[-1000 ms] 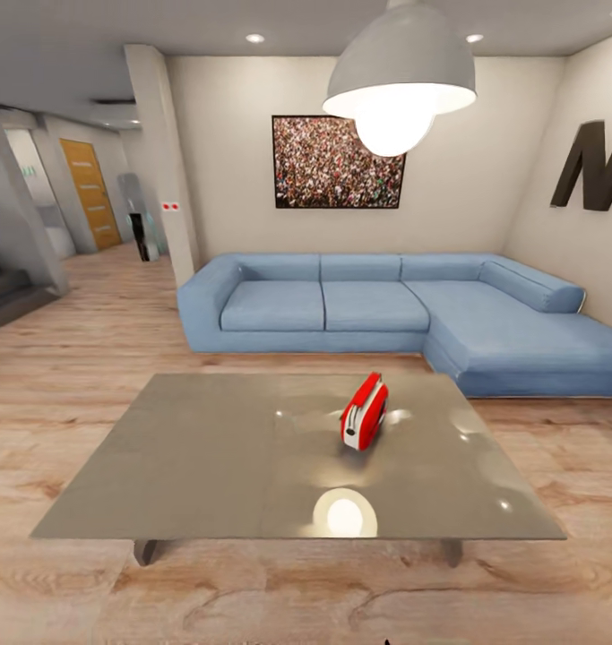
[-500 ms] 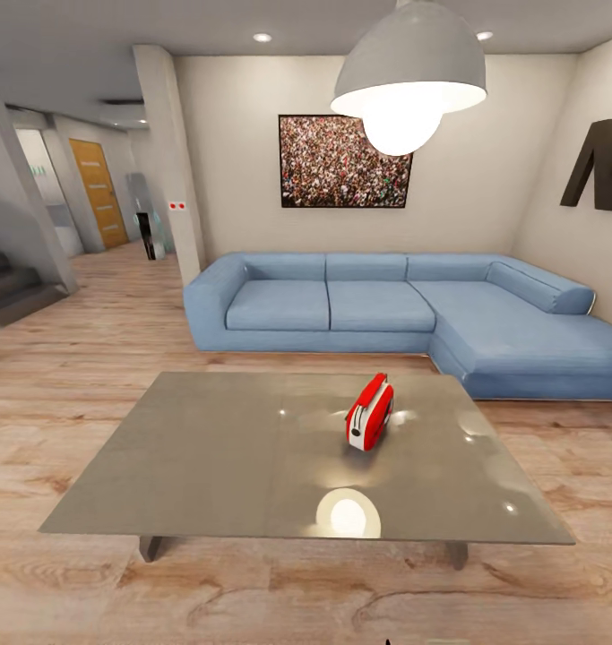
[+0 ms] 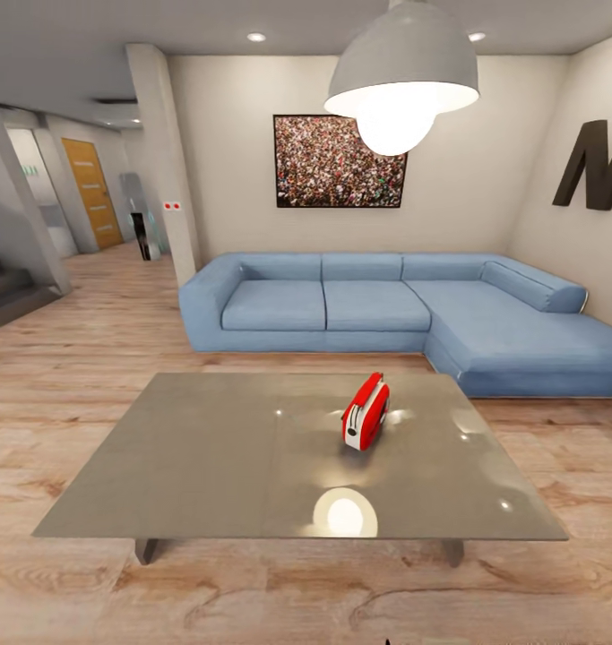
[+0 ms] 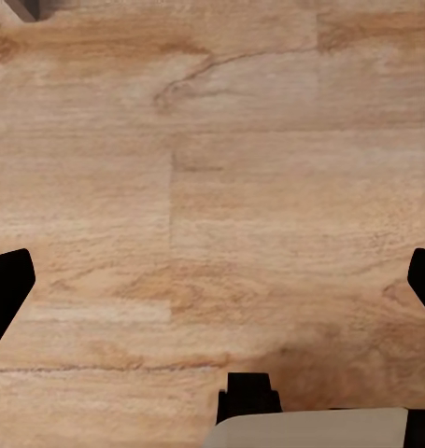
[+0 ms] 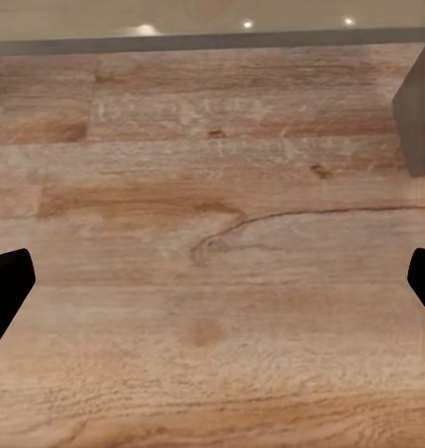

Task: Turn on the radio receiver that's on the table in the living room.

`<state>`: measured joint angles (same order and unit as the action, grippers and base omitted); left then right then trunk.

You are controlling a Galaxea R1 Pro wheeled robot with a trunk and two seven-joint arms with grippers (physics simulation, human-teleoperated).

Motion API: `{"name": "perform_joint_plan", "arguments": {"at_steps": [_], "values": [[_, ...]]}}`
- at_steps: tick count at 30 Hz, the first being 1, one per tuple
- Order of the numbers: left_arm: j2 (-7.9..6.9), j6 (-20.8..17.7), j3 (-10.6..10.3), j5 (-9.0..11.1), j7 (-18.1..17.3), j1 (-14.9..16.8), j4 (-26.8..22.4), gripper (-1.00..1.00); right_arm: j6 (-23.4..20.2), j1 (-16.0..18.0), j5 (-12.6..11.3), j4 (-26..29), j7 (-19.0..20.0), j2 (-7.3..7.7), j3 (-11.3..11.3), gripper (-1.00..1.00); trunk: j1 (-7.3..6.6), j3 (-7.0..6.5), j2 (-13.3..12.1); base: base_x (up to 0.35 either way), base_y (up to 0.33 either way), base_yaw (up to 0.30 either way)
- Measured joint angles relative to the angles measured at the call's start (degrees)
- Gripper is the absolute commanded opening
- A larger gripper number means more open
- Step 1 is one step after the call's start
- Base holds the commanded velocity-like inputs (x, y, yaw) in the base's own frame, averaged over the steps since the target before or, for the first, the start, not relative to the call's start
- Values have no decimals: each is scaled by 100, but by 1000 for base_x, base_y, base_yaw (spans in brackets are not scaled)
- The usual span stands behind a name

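The red radio receiver [image 3: 365, 412] with white sides stands on the glossy grey table [image 3: 216, 457], right of its middle, its narrow white end turned toward me. In the left wrist view my left gripper [image 4: 212, 280] is open, its black fingertips [image 4: 7, 289] wide apart over bare wood floor. My right gripper [image 5: 212, 280] is likewise open above the floor, one fingertip [image 5: 7, 285] at each side, with the table's near edge [image 5: 212, 39] and a table leg [image 5: 417, 112] ahead of it. Both grippers are well short of the radio.
A blue L-shaped sofa [image 3: 386, 309] lines the far wall under a framed crowd picture [image 3: 339, 162]. A big dark letter N [image 3: 597, 166] hangs on the right wall. A grey pendant lamp [image 3: 400, 76] hangs over the table. Stairs [image 3: 5, 291] and a hallway with an orange door [image 3: 90, 193] lie left.
The whole head view has shifted slightly right and back again, so the camera has moved. The radio and the table have stayed put.
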<state>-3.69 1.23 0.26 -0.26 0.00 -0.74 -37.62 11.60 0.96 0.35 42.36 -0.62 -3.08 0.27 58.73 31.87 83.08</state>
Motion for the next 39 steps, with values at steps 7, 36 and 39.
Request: {"name": "perform_joint_plan", "arguments": {"at_steps": [7,36,39], "values": [[0,0,0,-2,0,-2,-3,100,0,0,2,0,0,0,0,100,0,0,0,0,0,-102],[0,0,-3,0,0,-3,-9,100,0,0,3,0,0,0,0,100,0,0,0,38,-125,-2],[0,0,-4,0,0,-3,-9,100,0,-4,2,0,0,0,0,100,0,0,0,76,-203,0]]}}
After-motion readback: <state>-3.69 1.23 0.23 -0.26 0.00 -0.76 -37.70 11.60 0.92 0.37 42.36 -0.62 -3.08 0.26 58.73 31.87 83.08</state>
